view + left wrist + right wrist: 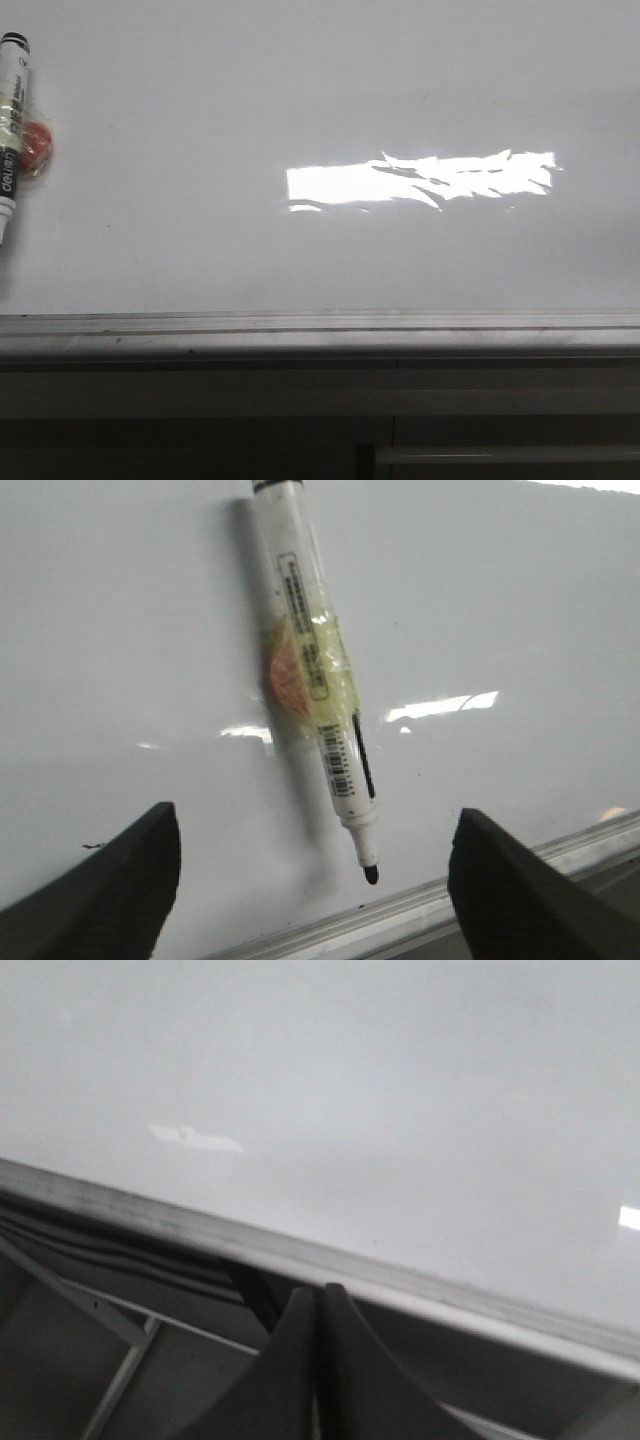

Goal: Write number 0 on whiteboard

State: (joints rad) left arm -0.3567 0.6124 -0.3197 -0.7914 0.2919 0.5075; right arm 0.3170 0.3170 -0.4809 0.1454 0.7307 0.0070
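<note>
The marker (pixel 13 140) is lying flat on the whiteboard (pixel 330 80) at the far left edge of the front view, its long axis running near to far, with the black cap end pointing far and the bare black tip pointing near, toward the grey ledge (pixel 320 325). Seen from the left wrist camera, the left tool (pixel 310 885) is hanging spread wide and holding nothing, its two dark fingers (pixel 110 890) straddling the line of the barrel, with the marker tip just beyond the gap between them; so the left arm is clearly the nearer one, and a grasp would seem to call for closing across the barrel. The right tool (pixel 320 1360) is sitting with its fingers pressed together on nothing, over the ledge and well apart from the marker. The marker is showing a white barrel with a printed label, yellowish clear tape around its middle and an orange-red patch under the tape. The number 0 is not appearing anywhere; the board is looking bare apart from a bright glare patch (pixel 420 180) right of centre, so the writing is apparently not yet begun.
</note>
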